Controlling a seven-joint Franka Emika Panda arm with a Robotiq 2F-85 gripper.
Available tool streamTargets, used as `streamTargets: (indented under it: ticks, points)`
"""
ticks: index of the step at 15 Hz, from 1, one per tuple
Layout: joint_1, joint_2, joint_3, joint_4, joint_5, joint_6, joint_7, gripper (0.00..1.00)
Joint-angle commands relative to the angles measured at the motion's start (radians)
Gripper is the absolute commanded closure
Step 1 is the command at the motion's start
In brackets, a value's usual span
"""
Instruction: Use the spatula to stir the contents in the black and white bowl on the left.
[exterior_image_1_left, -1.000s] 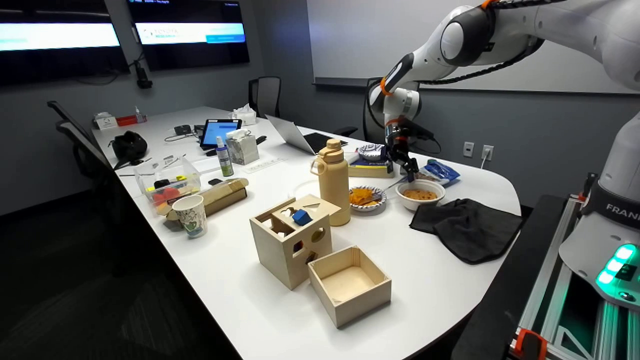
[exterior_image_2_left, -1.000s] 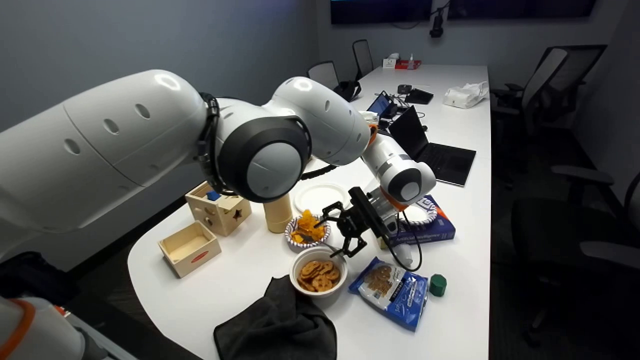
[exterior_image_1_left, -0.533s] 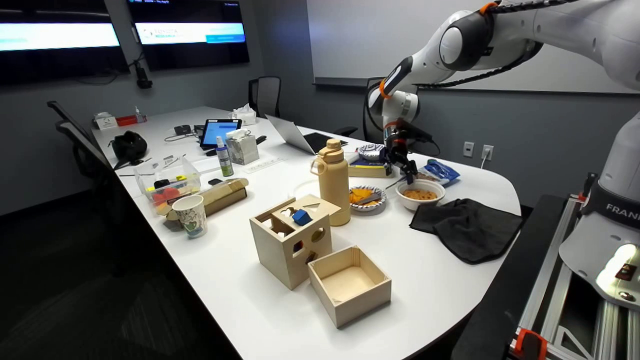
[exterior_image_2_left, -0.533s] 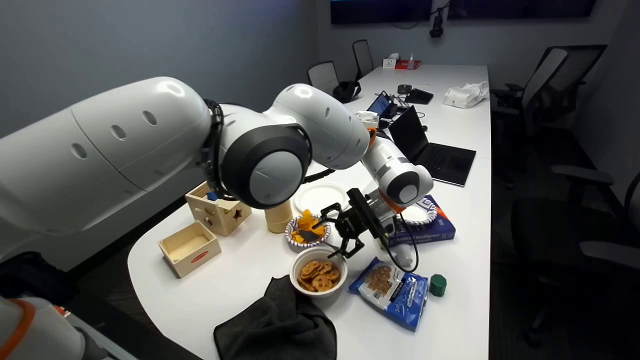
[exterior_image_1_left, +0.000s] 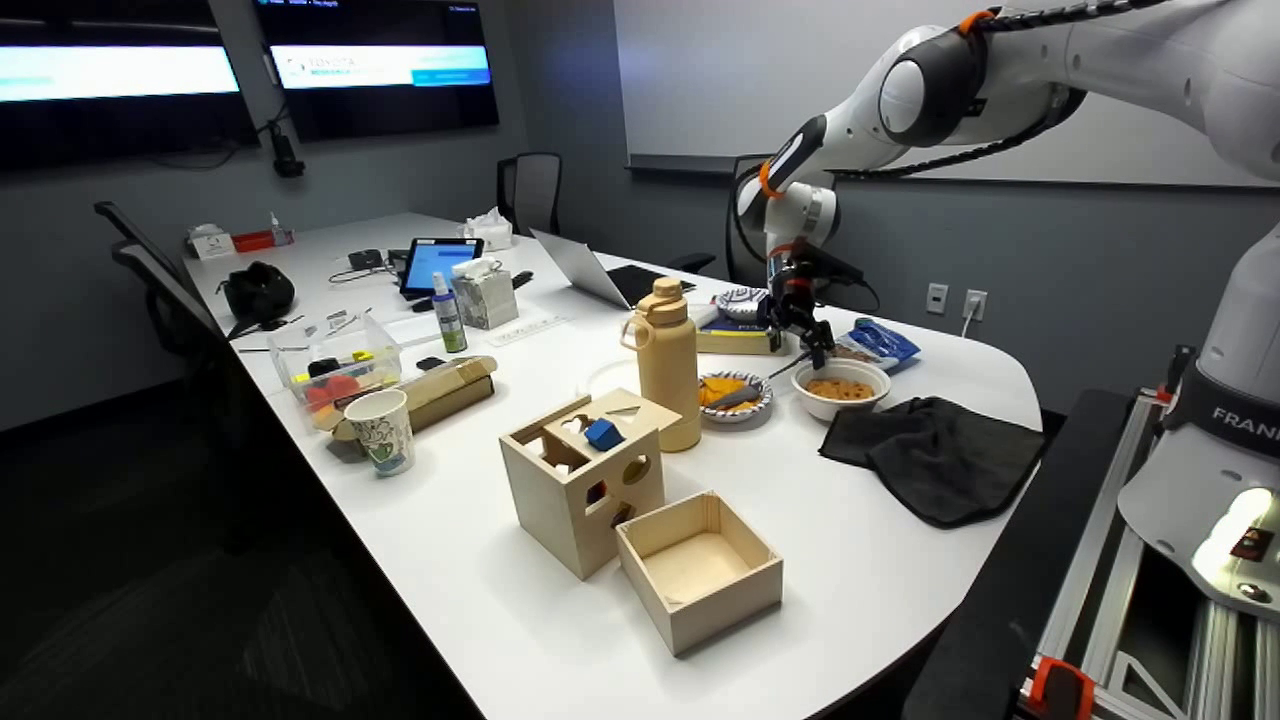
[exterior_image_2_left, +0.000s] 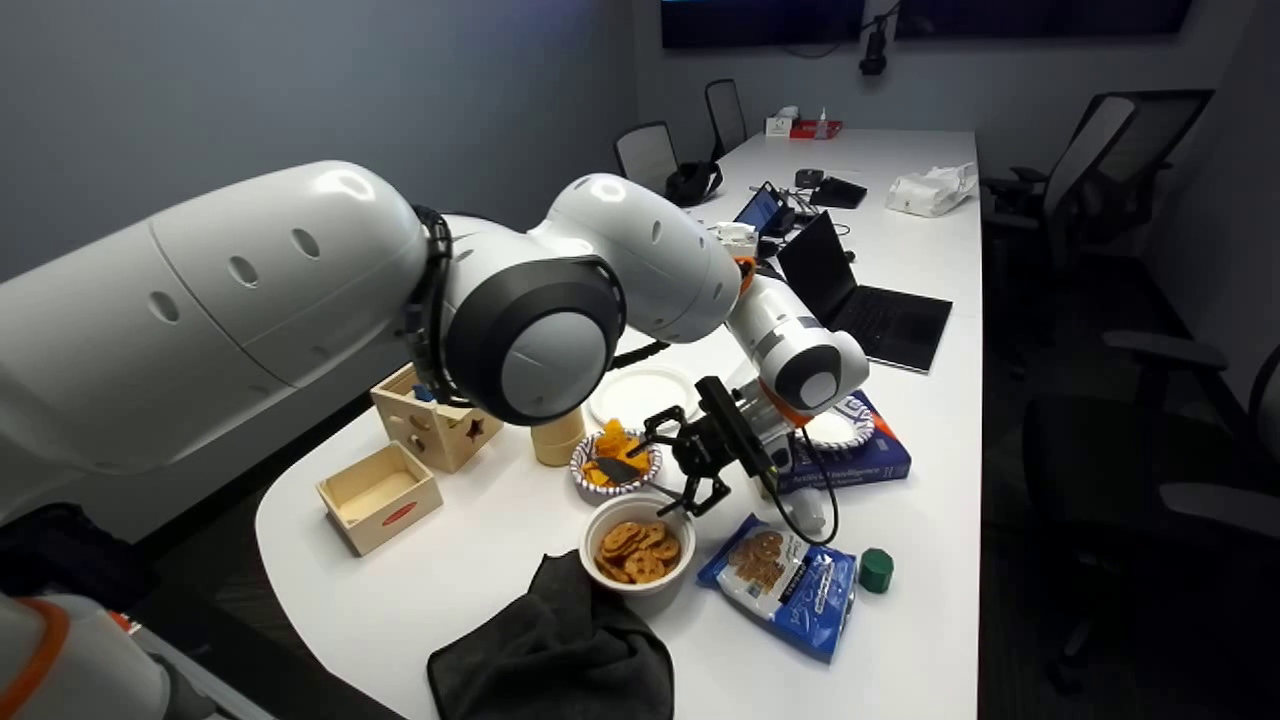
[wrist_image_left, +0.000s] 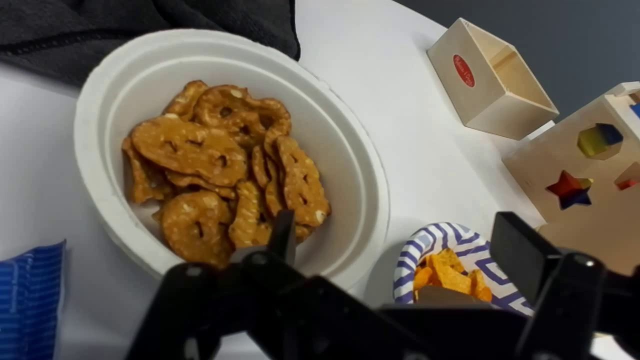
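The black and white bowl (wrist_image_left: 407, 267) looks white with dark blue-purple zigzags; it also shows in both exterior views (exterior_image_1_left: 748, 412) (exterior_image_2_left: 583, 478). Its contents are yellow-orange chips (wrist_image_left: 447, 270). The spatula (exterior_image_2_left: 618, 471) rests with its grey blade flat on the chips; its thin handle slopes out over the rim towards my gripper. In the wrist view only part of the blade (wrist_image_left: 442, 296) shows; my gripper hides the handle. My gripper (wrist_image_left: 402, 240) is open and empty above, one fingertip over the pretzel bowl, the other over the patterned bowl. In an exterior view, the handle passes below my gripper (exterior_image_2_left: 648, 482).
A pale bowl of pretzels (wrist_image_left: 200, 150) stands beside the patterned bowl. Around them are a dark cloth (exterior_image_1_left: 925, 460), blue snack bag (exterior_image_2_left: 785, 590), green object (exterior_image_2_left: 876, 570), books (exterior_image_2_left: 850, 460), tan bottle (exterior_image_1_left: 668, 370), white plate (exterior_image_2_left: 643, 393), shape-sorter box (exterior_image_1_left: 585, 480) and open wooden box (exterior_image_1_left: 700, 570).
The spatula blade has settled flatter on the chips and shifted slightly since one second ago. My open gripper has moved only a little, and little differs over the last half second.
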Motion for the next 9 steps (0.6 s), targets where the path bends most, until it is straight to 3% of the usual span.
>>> streamTargets:
  ticks: [1, 9]
  points:
    - [-0.021, 0.029, 0.002, 0.078, 0.022, -0.044, 0.027, 0.00]
    - [-0.046, -0.008, 0.001, 0.061, 0.023, 0.026, 0.067, 0.00]
